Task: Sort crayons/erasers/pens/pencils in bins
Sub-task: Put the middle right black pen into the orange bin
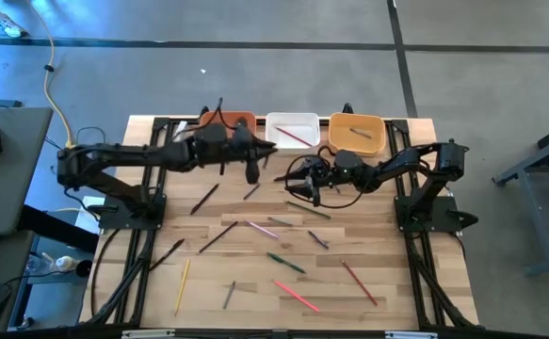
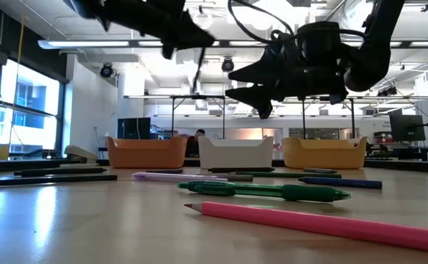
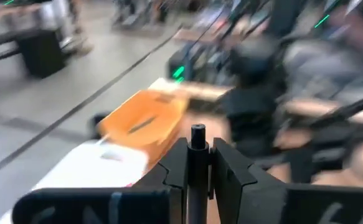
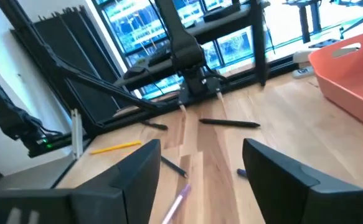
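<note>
My left gripper [image 1: 252, 155] is in front of the white bin [image 1: 293, 130], high above the table, shut on a thin black stick [image 2: 199, 66]. My right gripper [image 1: 304, 181] hangs open and empty over the table's middle, in front of the gap between the white and yellow-orange bins [image 1: 356, 134]; it also shows in the low view [image 2: 261, 81]. The terracotta bin [image 1: 239, 120] is mostly hidden under my left arm. The white bin holds a red stick [image 1: 296, 137] and the yellow-orange bin a dark one [image 1: 359, 132]. Several sticks lie flat on the wood. My left gripper pinches the black stick between its two fingers [image 3: 175, 168]. The stick lies across the fingers, and its end [image 3: 197, 130] stands out past the fingertips. In the low view the stick hangs nearly upright below the gripper, lifted clear of the table.
Loose sticks lie across the table: a black one [image 1: 203, 198], a purple one [image 1: 260, 229], a green one [image 1: 285, 264], a pink one [image 1: 296, 295], a red one [image 1: 359, 282], a yellow one [image 1: 182, 285]. The arms' frames stand along the left and right edges.
</note>
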Tool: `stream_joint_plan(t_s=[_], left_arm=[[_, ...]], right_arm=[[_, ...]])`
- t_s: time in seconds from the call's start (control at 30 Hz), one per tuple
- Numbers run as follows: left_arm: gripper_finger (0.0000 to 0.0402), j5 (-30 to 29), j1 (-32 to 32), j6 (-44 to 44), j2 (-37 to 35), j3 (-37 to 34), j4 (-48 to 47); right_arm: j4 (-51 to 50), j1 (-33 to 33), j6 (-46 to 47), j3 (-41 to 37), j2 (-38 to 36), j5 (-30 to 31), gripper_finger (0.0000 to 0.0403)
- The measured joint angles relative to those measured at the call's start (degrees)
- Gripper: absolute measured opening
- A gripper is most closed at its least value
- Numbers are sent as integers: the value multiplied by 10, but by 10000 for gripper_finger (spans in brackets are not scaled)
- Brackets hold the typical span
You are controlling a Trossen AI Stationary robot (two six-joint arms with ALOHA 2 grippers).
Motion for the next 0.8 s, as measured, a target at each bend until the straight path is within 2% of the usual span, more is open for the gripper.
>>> stream_joint_plan(t_s=[0.1, 0.2, 0.3, 0.47, 0.53, 0.7, 0.8], left_arm=[[27, -50, 27, 30, -11, 32, -127], [27, -99, 67, 57, -6, 54, -212], [27, -113, 117, 77, 15, 62, -239], [27, -96, 194, 105, 74, 63, -233], [27, -96, 215, 117, 104, 63, -228], [27, -95, 253, 144, 171, 80, -230], [27, -94, 267, 151, 211, 104, -244]], right_arm=[[-2, 0, -6, 0, 0, 0, 195], [-7, 0, -22, 0, 0, -1, 156], [-21, 1, -42, 0, 0, -3, 103], [-22, 1, -55, 0, 0, -5, 14], [-22, 1, -61, 0, 0, -5, 7], [-22, 1, -62, 0, 0, -5, 22], [-22, 1, -65, 0, 0, -5, 13]])
